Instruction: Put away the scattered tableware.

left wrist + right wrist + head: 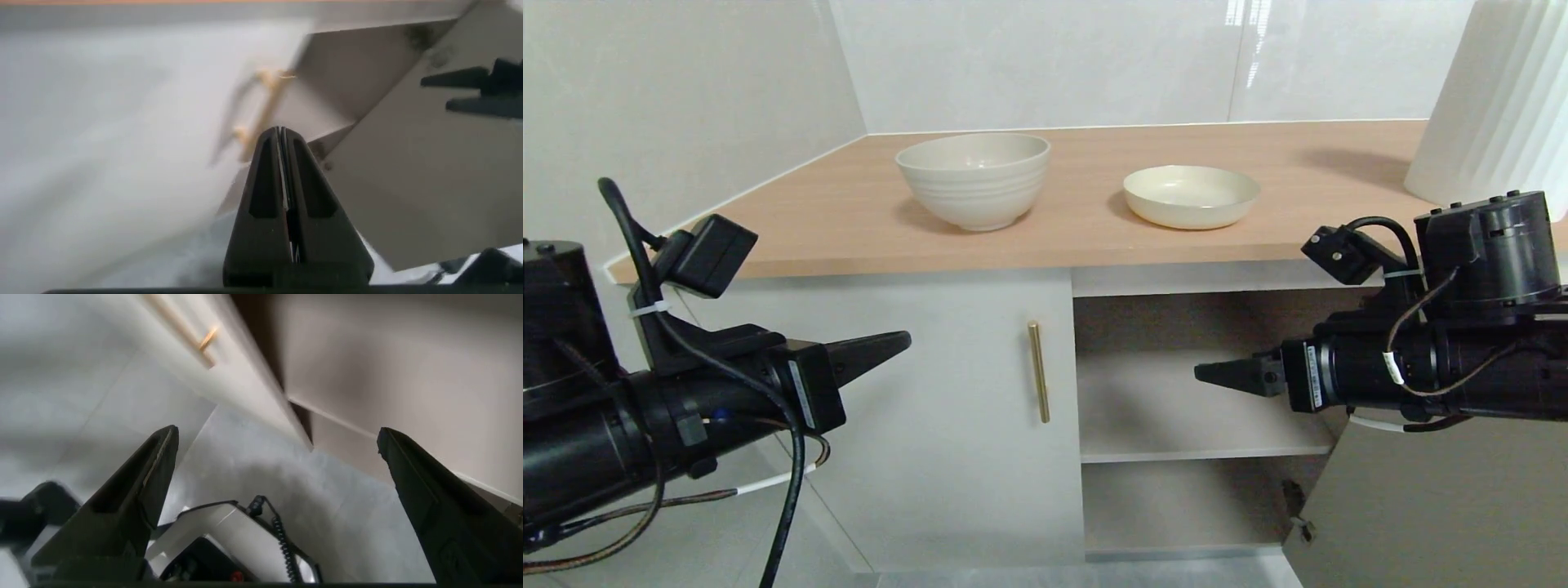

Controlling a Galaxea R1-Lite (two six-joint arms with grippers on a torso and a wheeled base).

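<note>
- The bowl (pixel 974 180) is seen upright on the counter (pixel 849 212), nearer the front edge than the back and toward the left end.
- The plate (pixel 1191 196) is set beside it toward the right end, apart from the bowl and close to the front edge.
- A white ribbed object (pixel 1494 98) at the counter's right end is cut off; what it is cannot be told.
- The left tool (pixel 279 132) is clenched on nothing and held in front of the shut cabinet door (pixel 947 408), whose brass handle (pixel 1037 371) is blurred in the left wrist view.
- The right tool (pixel 276 434) is released, fingers wide apart, before the open compartment's shelf (pixel 1201 416).
- The swung-out door (pixel 1421 506) is partly covered by the right arm and cut off below.
</note>
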